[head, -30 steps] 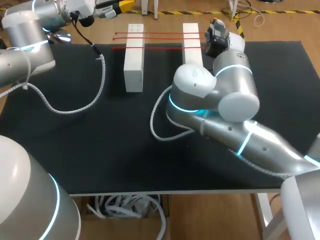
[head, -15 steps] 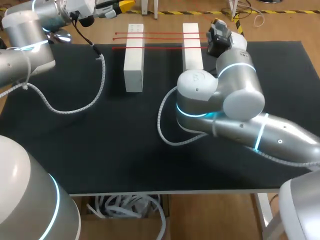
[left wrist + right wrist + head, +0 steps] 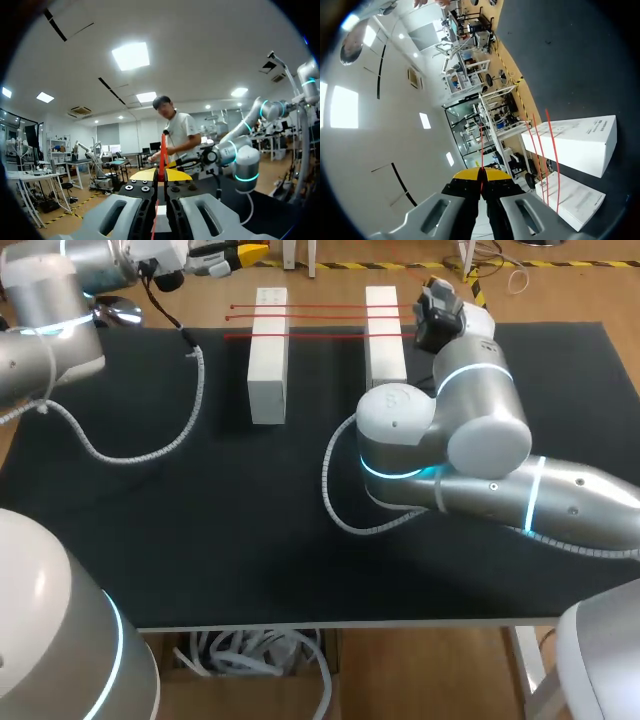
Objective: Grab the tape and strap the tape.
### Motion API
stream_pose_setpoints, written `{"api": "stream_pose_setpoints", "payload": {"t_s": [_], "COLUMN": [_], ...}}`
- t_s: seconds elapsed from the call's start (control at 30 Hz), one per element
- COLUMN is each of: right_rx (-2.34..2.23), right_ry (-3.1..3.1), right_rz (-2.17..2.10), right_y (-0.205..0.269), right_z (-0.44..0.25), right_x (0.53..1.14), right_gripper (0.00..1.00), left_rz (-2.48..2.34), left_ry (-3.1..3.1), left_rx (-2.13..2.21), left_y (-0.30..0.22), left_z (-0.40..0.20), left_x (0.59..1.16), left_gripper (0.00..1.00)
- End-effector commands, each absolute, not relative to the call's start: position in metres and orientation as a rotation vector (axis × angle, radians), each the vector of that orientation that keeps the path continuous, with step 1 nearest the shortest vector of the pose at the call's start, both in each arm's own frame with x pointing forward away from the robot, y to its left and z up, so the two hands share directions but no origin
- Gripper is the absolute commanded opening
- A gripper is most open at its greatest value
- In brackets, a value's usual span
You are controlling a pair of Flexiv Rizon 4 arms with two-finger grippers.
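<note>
- The left hand (image 3: 159,175) and the right hand (image 3: 481,174) each pinch the red tape (image 3: 162,150), fingers pressed together.
- The tape's long axis seemingly runs crosswise past the white blocks (image 3: 267,370), parallel to the strapped strands (image 3: 320,322). The right hand is nearer the blocks.

I read the table (image 3: 200,540) as brightly and evenly lit from overhead. Shadows on it are faint and soft, the clearest lying under my right arm (image 3: 480,440). That arm's shell above the table carries broad pale glare. In the left wrist view, ceiling panels (image 3: 131,55) above the table bloom white.
</note>
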State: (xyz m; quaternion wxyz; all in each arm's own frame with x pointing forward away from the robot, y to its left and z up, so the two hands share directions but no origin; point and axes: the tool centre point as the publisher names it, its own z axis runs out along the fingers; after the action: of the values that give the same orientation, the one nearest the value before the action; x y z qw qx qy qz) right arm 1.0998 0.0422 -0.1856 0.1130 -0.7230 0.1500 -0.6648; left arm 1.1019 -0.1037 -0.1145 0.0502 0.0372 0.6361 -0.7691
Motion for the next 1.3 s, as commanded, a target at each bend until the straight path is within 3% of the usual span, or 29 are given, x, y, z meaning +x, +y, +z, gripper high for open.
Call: {"api": "stream_pose_setpoints", "payload": {"t_s": [0.03,0.53,0.93,1.3], "right_rx": [-2.132,-2.132,-2.132,-2.132], "right_ry": [0.442,0.442,0.442,0.442], "right_rz": [-1.945,-1.945,-1.945,-1.945], "right_y": [0.042,0.042,0.042,0.042], "right_z": [-0.183,-0.183,-0.183,-0.183], "right_x": [1.099,1.099,1.099,1.099], "right_gripper": [0.00,0.00,0.00,0.00], "left_rz": [-2.062,-1.071,-1.071,-0.141], "left_ry": [2.206,2.863,2.863,3.186], "left_rx": [0.008,-0.212,-0.212,-0.473], "left_y": [-0.097,-0.101,-0.101,-0.106], "left_z": [-0.094,-0.071,-0.071,-0.057], "left_x": [1.088,1.079,1.079,1.078], "left_gripper": [0.00,0.00,0.00,0.00]}}
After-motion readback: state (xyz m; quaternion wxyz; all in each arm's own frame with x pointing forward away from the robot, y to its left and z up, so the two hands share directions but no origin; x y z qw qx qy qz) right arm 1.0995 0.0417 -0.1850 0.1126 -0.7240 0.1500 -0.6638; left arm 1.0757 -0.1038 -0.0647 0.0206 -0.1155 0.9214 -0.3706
